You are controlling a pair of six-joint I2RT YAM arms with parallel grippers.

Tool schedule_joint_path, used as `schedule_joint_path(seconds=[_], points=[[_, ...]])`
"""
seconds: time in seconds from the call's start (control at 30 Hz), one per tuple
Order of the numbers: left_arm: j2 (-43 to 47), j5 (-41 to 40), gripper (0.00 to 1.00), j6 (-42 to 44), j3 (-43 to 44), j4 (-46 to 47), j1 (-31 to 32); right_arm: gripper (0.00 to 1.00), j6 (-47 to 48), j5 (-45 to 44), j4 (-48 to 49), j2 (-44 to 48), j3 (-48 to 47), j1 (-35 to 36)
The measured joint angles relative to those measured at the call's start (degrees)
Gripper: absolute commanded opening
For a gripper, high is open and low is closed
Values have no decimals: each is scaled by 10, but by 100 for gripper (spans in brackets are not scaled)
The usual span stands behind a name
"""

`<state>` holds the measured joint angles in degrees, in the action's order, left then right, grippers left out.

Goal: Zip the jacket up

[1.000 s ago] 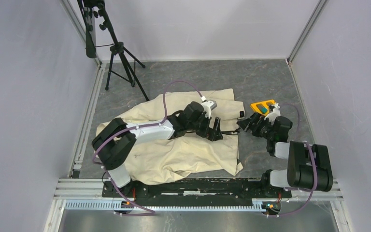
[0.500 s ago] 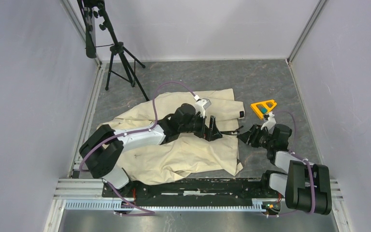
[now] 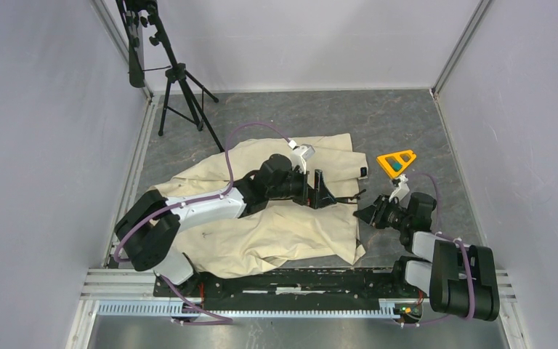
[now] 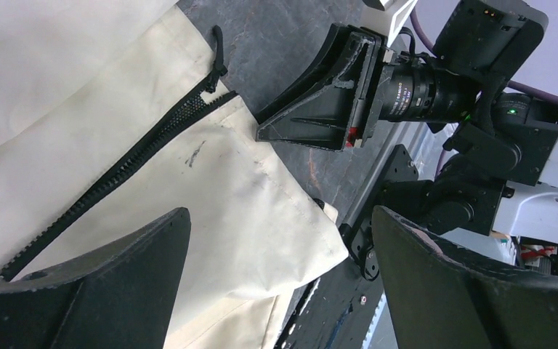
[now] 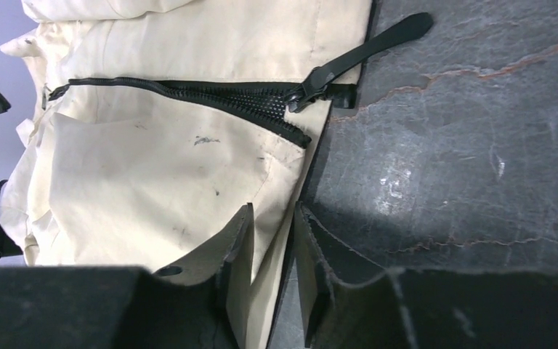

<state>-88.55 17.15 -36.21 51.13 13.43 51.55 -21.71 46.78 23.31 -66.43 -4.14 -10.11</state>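
Observation:
The cream jacket (image 3: 261, 225) lies wrinkled on the dark floor, hem toward the right. Its black zipper (image 5: 211, 98) is parted, with the slider (image 5: 306, 89) and long pull tab (image 5: 381, 40) at the hem end. My right gripper (image 5: 271, 218) sits low at the hem's edge below the slider, its jaws drawn in close with the jacket's (image 5: 152, 167) hem fold between them. My left gripper (image 4: 280, 218) hovers wide open above the lower front panel (image 4: 247, 211), beside the zipper (image 4: 131, 163), holding nothing. From above, the left gripper (image 3: 325, 192) and the right gripper (image 3: 367, 214) nearly face each other.
A yellow triangular object (image 3: 397, 161) lies on the floor beyond the right arm. A black tripod (image 3: 178, 87) stands at the back left. The metal rail (image 3: 298, 280) runs along the near edge. Grey walls enclose both sides.
My right gripper has moved nearer and lower along the hem, and its jaws have closed from wide open onto the hem edge. My left arm has risen slightly and stays open.

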Motion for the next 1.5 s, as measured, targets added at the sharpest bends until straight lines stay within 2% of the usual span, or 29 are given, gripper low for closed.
schedule_joint_path(seconds=[0.07,0.2,0.33,0.47,0.67,0.83,0.9,0.97,1.03,1.23,1.47,1.5], points=[[0,4,99,0,0,2,0,43,-5,7,10,-2,2,3],[0,20,96,0,0,7,-4,14,-5,5,34,-2,3,15],[0,36,92,1,0,7,-19,0,-13,3,57,-6,3,22],[-1,76,98,12,9,-2,-35,0,-15,8,62,6,3,27],[-26,152,100,89,89,-17,-38,1,17,-7,47,107,3,65],[-101,221,99,150,199,-48,-39,9,32,-16,30,155,3,70],[-126,232,97,162,215,-49,-39,32,36,-25,14,162,2,70],[-145,237,97,164,215,-50,-39,45,35,-40,-5,161,0,70],[-161,237,97,164,214,-49,-39,63,33,-66,-36,158,-6,71],[-171,222,94,164,168,-29,-39,64,8,-121,-114,139,-14,71],[-170,190,94,165,133,-19,-40,66,3,-169,-219,221,-23,71],[-170,188,94,165,133,-18,-40,64,5,-174,-234,232,-28,71]])
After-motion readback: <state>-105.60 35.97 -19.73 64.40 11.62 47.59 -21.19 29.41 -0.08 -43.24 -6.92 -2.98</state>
